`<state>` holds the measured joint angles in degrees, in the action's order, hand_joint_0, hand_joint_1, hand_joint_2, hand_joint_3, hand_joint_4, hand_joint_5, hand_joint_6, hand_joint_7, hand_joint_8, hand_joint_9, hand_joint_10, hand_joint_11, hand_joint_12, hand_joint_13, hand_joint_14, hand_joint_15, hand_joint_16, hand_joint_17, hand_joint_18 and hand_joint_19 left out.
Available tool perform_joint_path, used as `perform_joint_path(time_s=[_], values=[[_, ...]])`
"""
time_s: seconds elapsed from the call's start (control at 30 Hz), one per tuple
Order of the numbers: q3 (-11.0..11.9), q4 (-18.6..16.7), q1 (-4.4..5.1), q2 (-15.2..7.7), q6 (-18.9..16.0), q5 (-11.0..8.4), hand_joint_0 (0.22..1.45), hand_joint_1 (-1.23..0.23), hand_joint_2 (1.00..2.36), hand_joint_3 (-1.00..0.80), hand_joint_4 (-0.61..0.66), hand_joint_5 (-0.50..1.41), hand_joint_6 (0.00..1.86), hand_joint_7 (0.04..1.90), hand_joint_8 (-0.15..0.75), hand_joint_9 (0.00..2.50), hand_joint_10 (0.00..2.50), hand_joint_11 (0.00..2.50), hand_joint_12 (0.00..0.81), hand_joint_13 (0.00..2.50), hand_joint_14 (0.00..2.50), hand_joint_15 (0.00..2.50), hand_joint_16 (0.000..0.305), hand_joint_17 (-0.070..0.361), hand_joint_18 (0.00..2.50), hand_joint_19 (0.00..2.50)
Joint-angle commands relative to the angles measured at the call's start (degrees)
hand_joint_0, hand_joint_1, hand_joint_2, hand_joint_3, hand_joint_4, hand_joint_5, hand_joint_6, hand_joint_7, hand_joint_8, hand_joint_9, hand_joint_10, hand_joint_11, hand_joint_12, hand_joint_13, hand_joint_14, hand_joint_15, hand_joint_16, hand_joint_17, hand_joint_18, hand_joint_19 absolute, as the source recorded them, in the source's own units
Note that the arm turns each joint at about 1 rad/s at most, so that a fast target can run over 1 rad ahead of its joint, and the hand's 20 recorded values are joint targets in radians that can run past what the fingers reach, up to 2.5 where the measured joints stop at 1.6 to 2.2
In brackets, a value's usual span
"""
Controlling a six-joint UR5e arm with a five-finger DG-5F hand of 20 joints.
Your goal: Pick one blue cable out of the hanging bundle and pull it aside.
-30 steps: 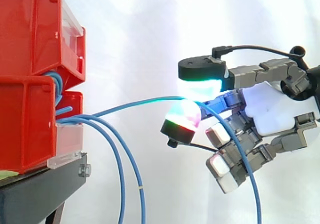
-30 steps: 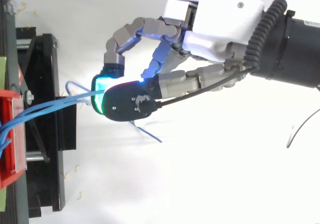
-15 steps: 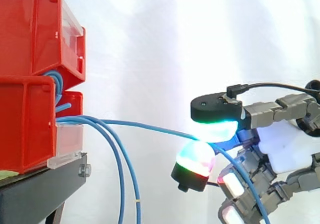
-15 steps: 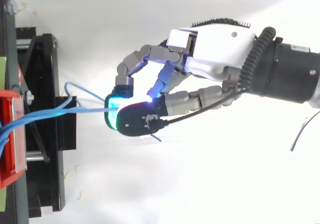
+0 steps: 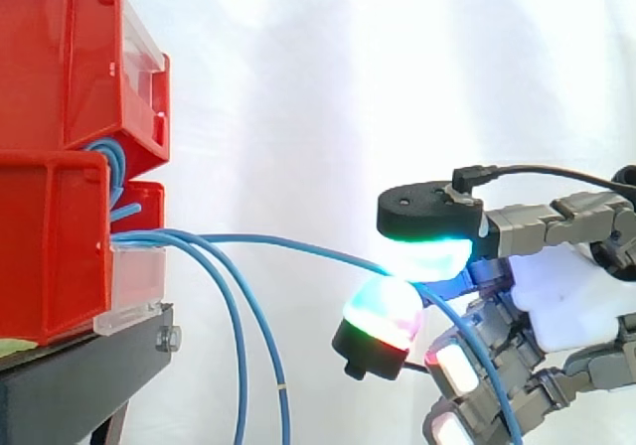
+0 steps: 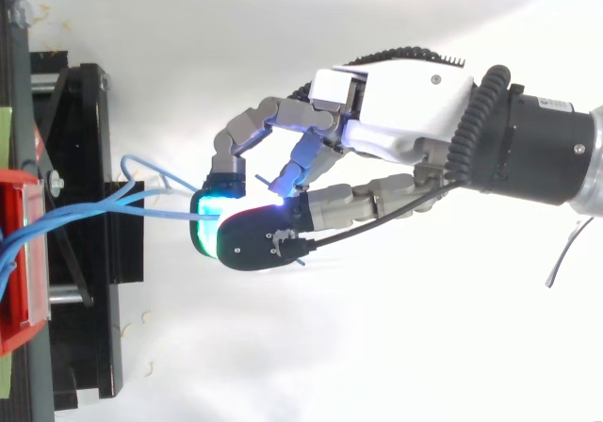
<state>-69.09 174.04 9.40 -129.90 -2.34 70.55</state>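
Sideways stretches 1 thin blue cable (image 5: 298, 245), pinched by the robot hand (image 6: 400, 106).

Hand (image 6: 400, 111) pinches one blue cable (image 6: 155, 212) between cyan-glowing pads (image 6: 202, 222); the cable runs nearly straight to the red bin (image 6: 11, 252) at left.

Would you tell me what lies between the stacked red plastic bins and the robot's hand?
In the side view, one thin blue cable spans it, from the red bins to the hand pinching it; other blue cables hang below.
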Motion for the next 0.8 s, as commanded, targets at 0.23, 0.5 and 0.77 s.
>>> perform_joint_path(time_s=[0.23,0.5,0.77], values=[[-0.08,-0.02,0.01,0.0,0.06,-0.06,0.5,-0.82,1.4,0.05,-0.17,-0.03,0.88,1.04,0.245,1.17,0.02,0.45,0.46,0.94,0.02,0.53,0.071,0.161,0.63,0.52],[-0.08,-0.02,0.01,0.0,0.06,-0.06,0.5,-0.82,1.41,0.05,-0.17,-0.03,0.88,1.04,0.25,1.18,0.02,0.45,0.459,0.94,0.02,0.53,0.072,0.162,0.64,0.52],[0.01,-0.11,0.01,0.0,0.06,-0.06,0.49,-0.82,1.42,0.04,-0.15,-0.03,0.88,1.04,0.255,1.19,0.02,0.46,0.46,0.94,0.02,0.54,0.072,0.162,0.66,0.52]])
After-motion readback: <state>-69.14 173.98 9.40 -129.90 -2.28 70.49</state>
